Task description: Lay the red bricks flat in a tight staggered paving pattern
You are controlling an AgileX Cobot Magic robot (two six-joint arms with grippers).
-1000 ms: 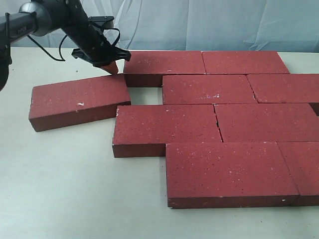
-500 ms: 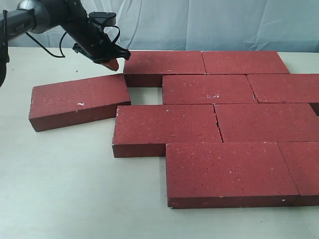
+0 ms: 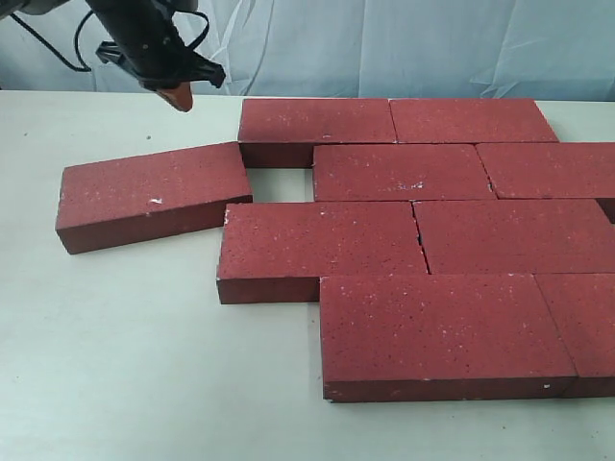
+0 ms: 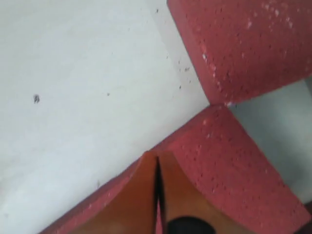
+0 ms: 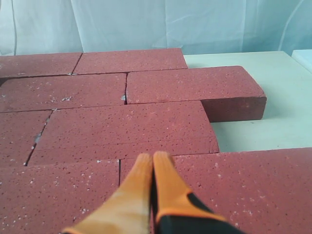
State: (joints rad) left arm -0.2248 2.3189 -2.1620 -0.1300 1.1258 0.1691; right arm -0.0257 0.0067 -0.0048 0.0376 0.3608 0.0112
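Several red bricks lie flat in staggered rows, among them the back-left brick (image 3: 315, 120) and a front brick (image 3: 442, 331). One loose red brick (image 3: 152, 194) lies skewed at the left, its far right corner touching the back-left brick's corner. My left gripper (image 3: 179, 99) hangs shut and empty above the table behind the loose brick. In the left wrist view its orange fingertips (image 4: 157, 158) sit over the edge of one brick (image 4: 234, 165), whose corner meets another brick (image 4: 243, 44). My right gripper (image 5: 152, 157) is shut and empty over the paved bricks (image 5: 126, 126); the exterior view does not show it.
A small gap (image 3: 279, 182) stays open between the loose brick and the second-row brick (image 3: 404, 171). Bare pale table (image 3: 144, 365) spreads to the left and front. A pale cloth backdrop (image 3: 384, 43) hangs behind the table.
My left gripper has lifted and drawn back to the left, away from the corner where the loose brick meets the back-left brick. The bricks have not moved.
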